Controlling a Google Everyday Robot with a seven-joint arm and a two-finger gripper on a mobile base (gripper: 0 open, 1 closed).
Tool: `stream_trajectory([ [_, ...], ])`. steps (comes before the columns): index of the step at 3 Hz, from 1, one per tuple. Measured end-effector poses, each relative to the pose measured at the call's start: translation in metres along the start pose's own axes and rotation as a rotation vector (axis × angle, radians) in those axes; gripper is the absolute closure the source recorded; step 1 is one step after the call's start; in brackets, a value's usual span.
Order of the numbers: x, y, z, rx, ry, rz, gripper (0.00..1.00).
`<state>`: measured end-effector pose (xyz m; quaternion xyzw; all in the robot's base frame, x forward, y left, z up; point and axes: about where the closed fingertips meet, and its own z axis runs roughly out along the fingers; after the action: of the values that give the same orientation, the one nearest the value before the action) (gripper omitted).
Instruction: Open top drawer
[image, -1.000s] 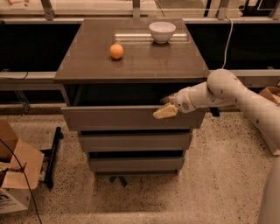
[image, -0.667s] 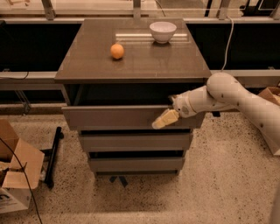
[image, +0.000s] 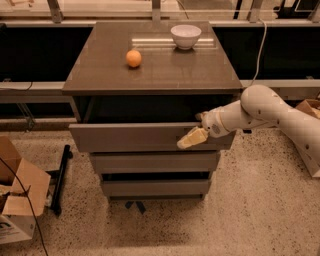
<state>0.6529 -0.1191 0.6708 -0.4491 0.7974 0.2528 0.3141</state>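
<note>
1. Top drawer (image: 130, 138) sits directly under the bench (image: 100, 80) top. Its front stands partway out, with a dark gap showing above it.
2. Gripper (image: 193, 138) is at the front's upper edge, right of centre. Can't tell whether it's clamped on the panel.
3. Pull straight out and level. The off-centre hold could rack the drawer, so go slow.

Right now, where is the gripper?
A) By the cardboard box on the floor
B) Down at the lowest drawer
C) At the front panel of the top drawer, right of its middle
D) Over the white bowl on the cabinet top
C: the gripper is at the front panel of the top drawer, right of its middle, and the drawer stands partly open.
</note>
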Motion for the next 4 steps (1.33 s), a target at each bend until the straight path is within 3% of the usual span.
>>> stream_trajectory([
  [1,-0.0020,0.0003,-0.0018,0.000,0.000,0.000,0.47],
  [2,-0.0049,0.0008,-0.0045,0.000,0.000,0.000,0.43],
  [4,-0.0095,0.0017,-0.0086,0.000,0.000,0.000,0.00],
])
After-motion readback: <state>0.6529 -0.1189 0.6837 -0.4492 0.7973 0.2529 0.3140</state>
